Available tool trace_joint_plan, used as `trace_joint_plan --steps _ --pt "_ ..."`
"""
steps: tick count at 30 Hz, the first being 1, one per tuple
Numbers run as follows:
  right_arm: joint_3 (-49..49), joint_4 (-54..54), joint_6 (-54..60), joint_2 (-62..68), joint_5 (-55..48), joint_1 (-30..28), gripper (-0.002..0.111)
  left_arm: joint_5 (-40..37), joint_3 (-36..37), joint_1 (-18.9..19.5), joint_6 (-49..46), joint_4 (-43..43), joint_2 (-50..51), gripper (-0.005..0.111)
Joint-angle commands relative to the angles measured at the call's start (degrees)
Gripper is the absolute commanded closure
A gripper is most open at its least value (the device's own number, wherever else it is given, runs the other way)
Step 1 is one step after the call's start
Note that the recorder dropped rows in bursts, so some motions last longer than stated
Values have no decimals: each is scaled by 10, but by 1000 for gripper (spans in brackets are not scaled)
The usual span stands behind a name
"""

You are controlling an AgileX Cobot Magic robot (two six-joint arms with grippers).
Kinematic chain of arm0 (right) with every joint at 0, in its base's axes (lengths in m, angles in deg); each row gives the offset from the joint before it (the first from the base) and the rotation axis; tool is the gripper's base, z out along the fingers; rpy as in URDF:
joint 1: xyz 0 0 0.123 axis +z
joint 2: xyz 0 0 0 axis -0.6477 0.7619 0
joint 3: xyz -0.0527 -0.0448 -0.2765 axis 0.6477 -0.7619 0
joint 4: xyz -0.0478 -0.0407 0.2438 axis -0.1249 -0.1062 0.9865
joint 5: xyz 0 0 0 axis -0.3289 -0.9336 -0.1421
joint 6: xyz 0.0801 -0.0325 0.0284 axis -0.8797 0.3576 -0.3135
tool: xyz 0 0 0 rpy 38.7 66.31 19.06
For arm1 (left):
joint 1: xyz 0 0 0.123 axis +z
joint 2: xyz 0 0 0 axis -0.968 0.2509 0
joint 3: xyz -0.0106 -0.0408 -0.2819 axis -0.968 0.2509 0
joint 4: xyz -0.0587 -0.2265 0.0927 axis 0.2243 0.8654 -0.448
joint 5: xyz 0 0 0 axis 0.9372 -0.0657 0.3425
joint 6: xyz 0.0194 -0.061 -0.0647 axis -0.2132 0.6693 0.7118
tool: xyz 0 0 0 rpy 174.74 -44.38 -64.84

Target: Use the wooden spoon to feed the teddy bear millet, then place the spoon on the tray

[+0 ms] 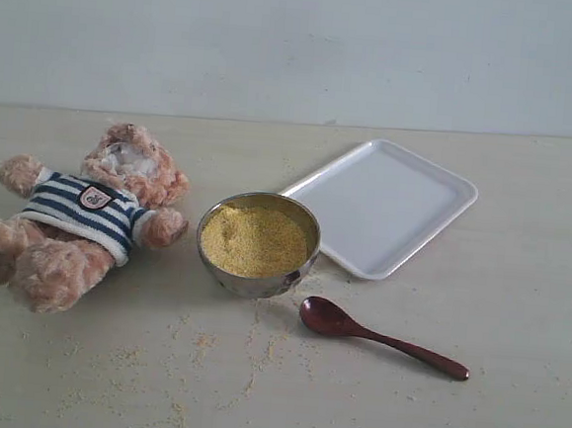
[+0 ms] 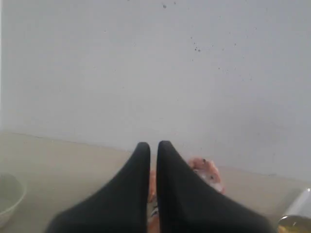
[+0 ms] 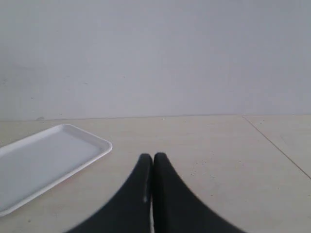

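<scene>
Wooden spoon (image 1: pixel 383 338) beside millet (image 1: pixel 254 239), left end effector (image 2: pixel 153 144) and right end effector (image 3: pixel 152 156) clenched empty, both aloft

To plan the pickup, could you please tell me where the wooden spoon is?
In the exterior view the wooden spoon lies on the table, right of the steel bowl, below the tray.
</scene>
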Motion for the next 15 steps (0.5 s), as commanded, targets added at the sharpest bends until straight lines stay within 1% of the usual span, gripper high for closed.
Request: trace_joint_plan --steps 1,2,4,5,6,7,8,9,10,11,12,13,14,15 --pt "1 -1 0 -3 3 -2 108 51 -2 -2 71 9 -2 102" --pt "1 -1 0 -3 3 -2 108 95 -2 -2 74 9 -2 102" --pt "1 -1 0 -3 3 -2 108 228 -2 -2 74 10 -2 102" --pt "1 -1 0 -3 3 -2 108 275 -2 -2 67 29 -2 102" --pt "1 -1 0 -3 3 -2 108 309 -19 -2 27 93 10 102" --pt "1 -1 0 -3 3 -2 108 310 -39 -2 -14 151 27 102" --pt "1 -1 0 -3 3 -2 108 306 -62 -2 -87 221 51 102" --pt "1 -1 0 -3 3 -2 108 306 -97 -2 -171 326 100 102" --pt "1 -1 0 -3 3 -2 108 298 -124 -2 -250 385 139 102" --pt "1 -1 0 -3 3 -2 108 283 -153 -2 -308 449 194 102" --pt "1 -1 0 -3 3 -2 108 239 -202 -2 -384 489 251 102" --pt "1 -1 0 -3 3 -2 108 197 -237 -2 -432 504 310 102" --pt "1 -1 0 -3 3 -2 108 131 -282 -2 -474 503 356 102" --pt "1 -1 0 -3 3 -2 108 55 -330 -1 -534 502 423 102"
